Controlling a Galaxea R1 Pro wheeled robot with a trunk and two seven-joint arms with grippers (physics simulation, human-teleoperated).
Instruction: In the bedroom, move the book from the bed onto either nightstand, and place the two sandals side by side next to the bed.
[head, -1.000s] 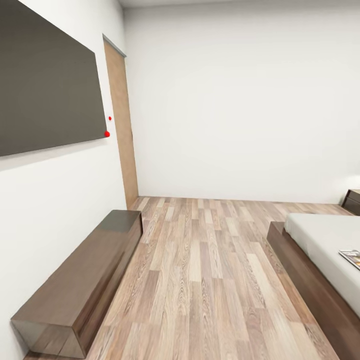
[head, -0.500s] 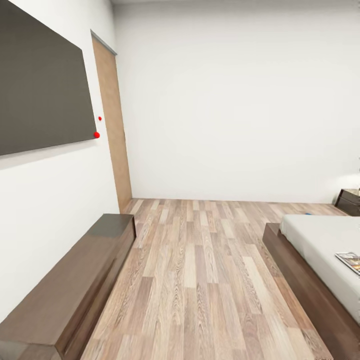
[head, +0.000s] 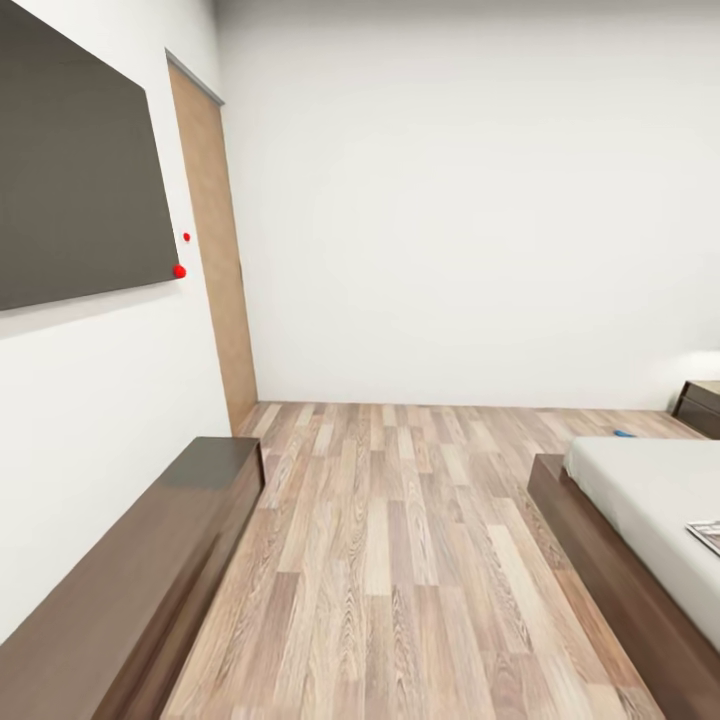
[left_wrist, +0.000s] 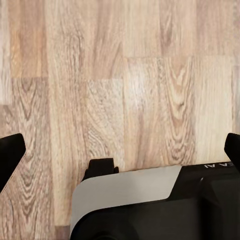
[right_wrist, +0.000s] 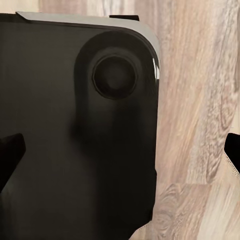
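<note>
The wood-plank floor (head: 400, 560) ran to a white wall at 12 o'clock. A long low cabinet (head: 130, 590) sat at 8 o'clock under a dark wall panel (head: 70, 180). The bed (head: 650, 500) lay at 4 o'clock, the book (head: 708, 535) on its mattress, a blue sandal (head: 624, 434) beyond it, the nightstand (head: 702, 405) at 2 o'clock. The left gripper (left_wrist: 120, 155) and right gripper (right_wrist: 120, 150) hung spread wide over the floor, holding nothing.

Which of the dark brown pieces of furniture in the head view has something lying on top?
The bed at the right: the book lies on its pale mattress. The long low cabinet along the left wall has a bare top.
</note>
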